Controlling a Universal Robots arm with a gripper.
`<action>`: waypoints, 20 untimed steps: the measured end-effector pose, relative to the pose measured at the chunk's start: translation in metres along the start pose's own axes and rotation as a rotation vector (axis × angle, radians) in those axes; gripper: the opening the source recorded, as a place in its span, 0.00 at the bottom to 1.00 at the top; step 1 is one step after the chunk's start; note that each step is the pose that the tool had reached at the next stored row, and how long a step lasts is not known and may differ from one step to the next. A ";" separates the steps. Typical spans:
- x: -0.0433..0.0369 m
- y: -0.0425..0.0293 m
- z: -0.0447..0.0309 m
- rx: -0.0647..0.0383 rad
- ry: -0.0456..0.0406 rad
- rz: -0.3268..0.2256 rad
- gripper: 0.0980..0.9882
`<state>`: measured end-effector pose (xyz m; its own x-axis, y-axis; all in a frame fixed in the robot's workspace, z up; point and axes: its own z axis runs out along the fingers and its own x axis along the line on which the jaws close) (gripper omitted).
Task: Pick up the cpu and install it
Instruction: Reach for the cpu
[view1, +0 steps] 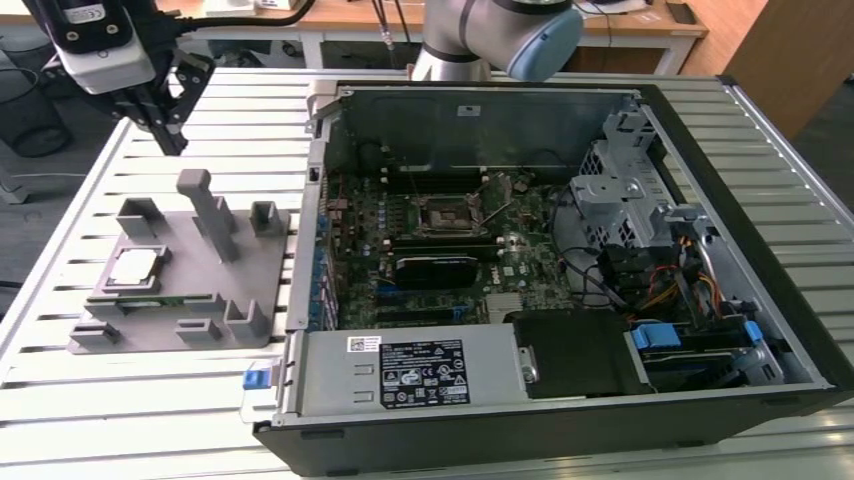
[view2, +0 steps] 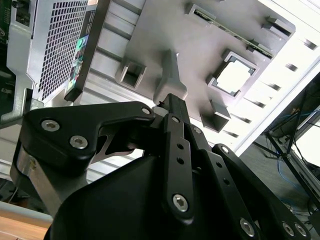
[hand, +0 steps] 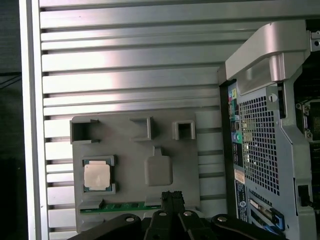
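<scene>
The cpu (view1: 134, 266) is a small silvery square chip lying flat in a recess of the grey plastic fixture block (view1: 254, 272), at the exterior view's left. Both wrist views also show the cpu (view2: 234, 78) (hand: 96, 175) in its recess. My gripper (view1: 171, 143) hangs in the air over the fixture, well above the cpu and apart from it. Its black fingers meet at the tips (view2: 171, 99) (hand: 172, 195), shut on nothing. The black motherboard socket (view1: 447, 213) with its metal frame sits inside the open computer case.
The open computer case (view1: 801, 300) lies on its side at the exterior view's right of the fixture. A tall post (view1: 200, 205) and other raised blocks stand on the fixture, which also holds a green memory stick (hand: 130, 206). Everything rests on a slatted aluminium table (view1: 134, 420).
</scene>
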<state>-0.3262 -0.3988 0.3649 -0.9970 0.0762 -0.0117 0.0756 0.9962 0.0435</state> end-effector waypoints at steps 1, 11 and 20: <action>0.0008 -0.0001 0.0001 0.000 0.0000 0.000 0.01; 0.0123 -0.0010 0.0009 0.000 0.0005 0.000 0.01; 0.0204 -0.0016 0.0018 0.000 0.0017 0.000 0.01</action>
<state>-0.3467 -0.3988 0.3628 -0.9970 0.0762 -0.0100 0.0757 0.9962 0.0434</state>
